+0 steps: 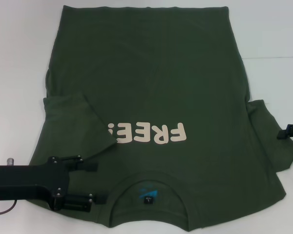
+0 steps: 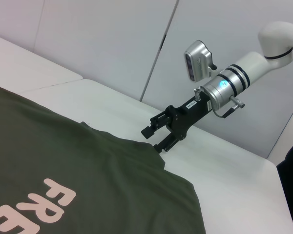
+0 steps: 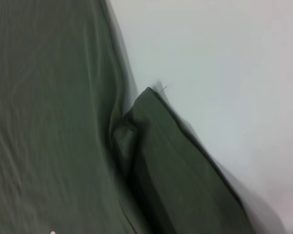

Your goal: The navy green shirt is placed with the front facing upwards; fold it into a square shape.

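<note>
Navy green shirt [image 1: 185, 83] is laid out flat on the white table [image 1: 19, 48], front up, w/ the cream "FREE!" print [image 1: 149, 134] showing and the collar [image 1: 149, 183] + blue neck label [image 1: 147, 195] on the near edge, closest to the robot. The sleeve on the robot's left is already flipped in over the body, its edge covering the tip of the print.

Left gripper [image 1: 98, 183] sits at the near-left corner, right over the shoulder area next to the collar. Fingers are spread apart, nothing pinched btwn them, cloth lying under them.

Right gripper [image 2: 155, 137] is at the opposite sleeve, at the shirt's right edge. In the left wrist view its fingers look parted too, tips just at the sleeve edge; can't tell if they touch the cloth.
</note>
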Robot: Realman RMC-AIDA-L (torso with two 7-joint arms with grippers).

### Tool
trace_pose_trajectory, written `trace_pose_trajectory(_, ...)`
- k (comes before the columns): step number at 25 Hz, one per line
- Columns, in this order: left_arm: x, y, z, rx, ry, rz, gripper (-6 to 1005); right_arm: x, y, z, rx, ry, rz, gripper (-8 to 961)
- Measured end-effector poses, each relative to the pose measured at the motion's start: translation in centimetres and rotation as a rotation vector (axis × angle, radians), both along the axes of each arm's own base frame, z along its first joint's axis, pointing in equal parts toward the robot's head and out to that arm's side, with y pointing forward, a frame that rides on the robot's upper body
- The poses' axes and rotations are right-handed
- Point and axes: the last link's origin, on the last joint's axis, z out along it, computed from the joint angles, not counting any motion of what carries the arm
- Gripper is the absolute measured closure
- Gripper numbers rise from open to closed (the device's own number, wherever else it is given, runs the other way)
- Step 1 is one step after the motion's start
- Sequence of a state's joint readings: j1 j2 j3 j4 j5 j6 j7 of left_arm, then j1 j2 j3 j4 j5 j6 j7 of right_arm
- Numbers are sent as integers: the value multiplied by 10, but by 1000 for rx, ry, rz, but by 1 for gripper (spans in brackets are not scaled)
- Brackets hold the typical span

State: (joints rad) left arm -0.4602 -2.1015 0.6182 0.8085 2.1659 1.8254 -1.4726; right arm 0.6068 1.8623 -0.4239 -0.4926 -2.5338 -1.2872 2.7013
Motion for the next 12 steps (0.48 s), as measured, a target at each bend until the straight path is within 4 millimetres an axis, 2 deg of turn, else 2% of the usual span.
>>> trace_pose_trajectory(12,0,0,0,0,1,0,65,-2,3,-5,-27,-29,-5,176)
